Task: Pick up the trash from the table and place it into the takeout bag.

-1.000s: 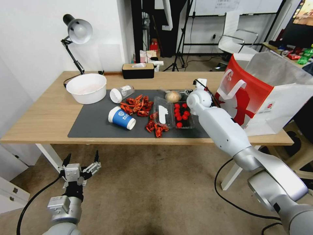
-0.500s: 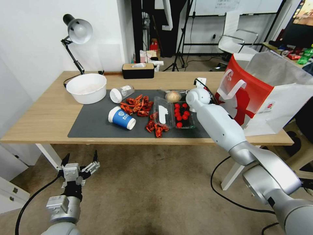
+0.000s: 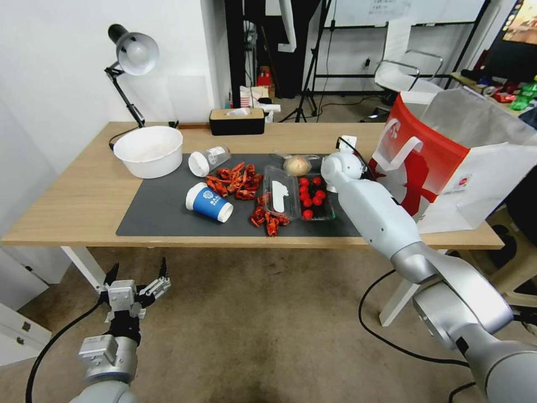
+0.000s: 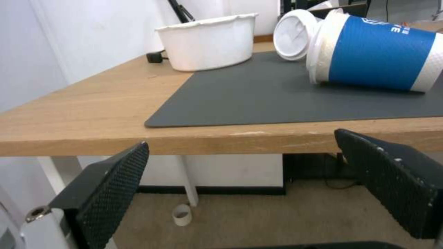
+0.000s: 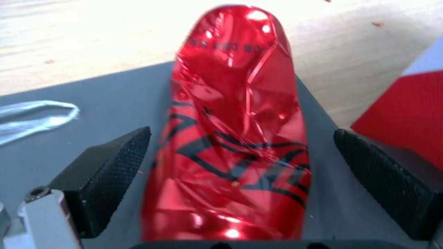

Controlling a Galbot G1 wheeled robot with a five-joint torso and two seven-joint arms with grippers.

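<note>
On the table (image 3: 84,196), the dark mat holds the trash: a pale bowl (image 3: 148,150), a clear white-lidded cup (image 3: 207,159) on its side, a blue paper cup (image 3: 210,202) on its side and a wrapped bun (image 3: 296,165). A crushed red can (image 5: 235,103) lies on the mat between the open fingers of my right gripper (image 5: 241,136), which do not touch it. My right arm (image 3: 363,207) reaches over the mat's right end, beside the red-and-white takeout bag (image 3: 447,162). Below the table's front edge, my left gripper (image 3: 137,277) hangs open and holds nothing.
Red crayfish shells (image 3: 235,182) and a clear tray of small red fruit (image 3: 310,196) lie mid-mat. A desk lamp (image 3: 131,56) and a tissue box (image 3: 236,120) stand at the back. The bag's red corner (image 5: 406,114) is close beside the right finger.
My right arm has shifted only slightly near the bag. The left arm and the things on the table have stayed put.
</note>
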